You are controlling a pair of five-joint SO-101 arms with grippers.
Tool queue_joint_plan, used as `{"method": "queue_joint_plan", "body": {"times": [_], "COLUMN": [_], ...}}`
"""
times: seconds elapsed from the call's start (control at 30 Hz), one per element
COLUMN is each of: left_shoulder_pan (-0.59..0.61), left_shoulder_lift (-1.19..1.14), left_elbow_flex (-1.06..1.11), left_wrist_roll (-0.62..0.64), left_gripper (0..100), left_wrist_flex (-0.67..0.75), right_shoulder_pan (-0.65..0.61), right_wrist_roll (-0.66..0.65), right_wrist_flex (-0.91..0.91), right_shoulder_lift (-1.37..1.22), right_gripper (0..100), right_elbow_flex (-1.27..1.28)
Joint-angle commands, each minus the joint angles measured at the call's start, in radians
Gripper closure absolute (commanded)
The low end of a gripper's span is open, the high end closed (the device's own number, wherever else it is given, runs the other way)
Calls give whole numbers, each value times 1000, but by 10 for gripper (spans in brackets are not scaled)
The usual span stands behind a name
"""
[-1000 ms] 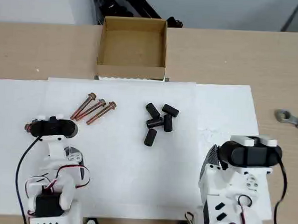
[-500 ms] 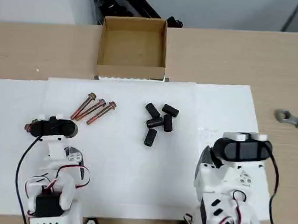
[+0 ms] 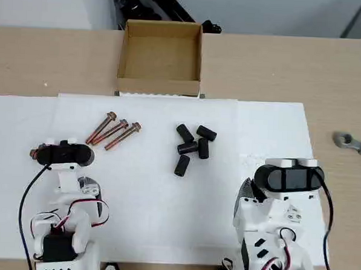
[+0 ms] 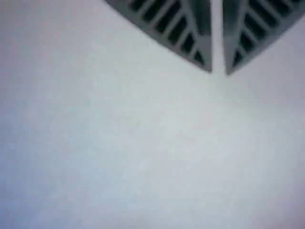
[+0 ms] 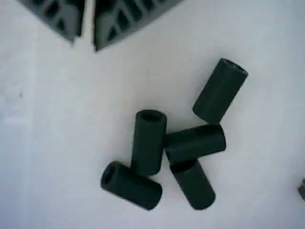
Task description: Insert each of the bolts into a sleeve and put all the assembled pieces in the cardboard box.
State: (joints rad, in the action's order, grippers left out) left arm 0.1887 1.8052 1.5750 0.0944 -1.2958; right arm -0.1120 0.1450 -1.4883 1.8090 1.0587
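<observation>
Covering the tan table (image 3: 51,55), white paper (image 3: 152,206) bears sleeves (image 3: 192,148).

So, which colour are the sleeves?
Black; the small cylindrical sleeves show best in the right wrist view.

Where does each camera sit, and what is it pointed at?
High view: fixed above the table, looking down on cardboard box, bolts, sleeves, left arm, right arm.
Left wrist view: on the left wrist, facing the white sheet; left gripper shows, shut.
Right wrist view: on the right wrist, facing the sleeves; right gripper shows, shut.
Shared: sleeves, in high and right wrist views.
</observation>
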Motion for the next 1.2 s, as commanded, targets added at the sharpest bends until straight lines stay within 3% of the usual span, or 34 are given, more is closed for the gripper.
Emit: {"method": "queue_joint_plan", "body": {"times": [0.0, 0.7, 1.17], "left_shoulder_pan": [-3, -3, -3], "left_shoulder_lift": [14, 14, 14], "left_elbow_flex": [-8, -8, -8], "left_wrist_roll": [0, 0, 0], "left_gripper": [994, 994, 994], "left_wrist_flex": [-3, -3, -3], "right_shoulder_pan": [-2, 85, 93], "right_wrist_roll": [8, 11, -83], "right_wrist_flex": [7, 8, 56], "right_shoulder_lift": [5, 7, 5], "right_gripper": [975, 976, 978], "right_elbow_flex": [20, 80, 74]}}
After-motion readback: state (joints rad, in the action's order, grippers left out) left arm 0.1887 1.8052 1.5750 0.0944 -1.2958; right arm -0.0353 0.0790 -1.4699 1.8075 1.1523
